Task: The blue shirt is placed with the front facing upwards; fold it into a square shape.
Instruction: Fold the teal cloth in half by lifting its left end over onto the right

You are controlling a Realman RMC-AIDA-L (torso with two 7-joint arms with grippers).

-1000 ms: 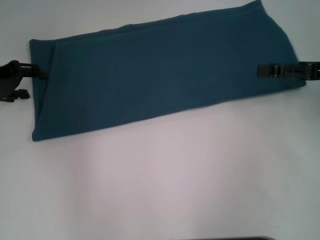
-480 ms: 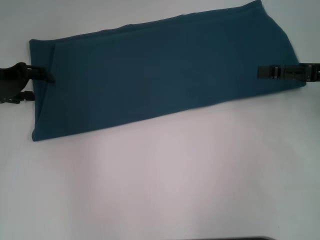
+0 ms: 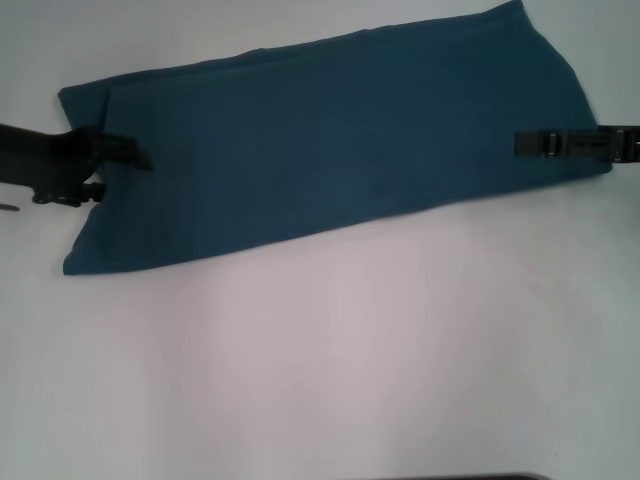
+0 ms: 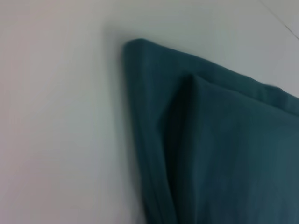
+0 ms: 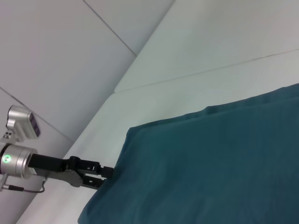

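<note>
The blue shirt [image 3: 330, 140] lies as a long band on the bench [image 3: 330, 360], its long axis between both grippers. The left gripper [image 3: 125, 170] has its jaws around the nearest short edge; the right gripper [image 3: 530, 144] lies over the opposite end, its jaws' state unclear.

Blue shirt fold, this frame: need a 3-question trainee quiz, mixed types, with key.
1. True or false: the blue shirt lies as a long folded band on the white table.
2. Multiple choice: where is the left end effector?
A. Parked off the cloth
B. At the shirt's left end, one finger over the cloth
C. Over the shirt's middle
3. Fill in: the right end effector reaches in over the shirt's ____ end.

Key: 1 true; 2 B; 3 right.
</note>
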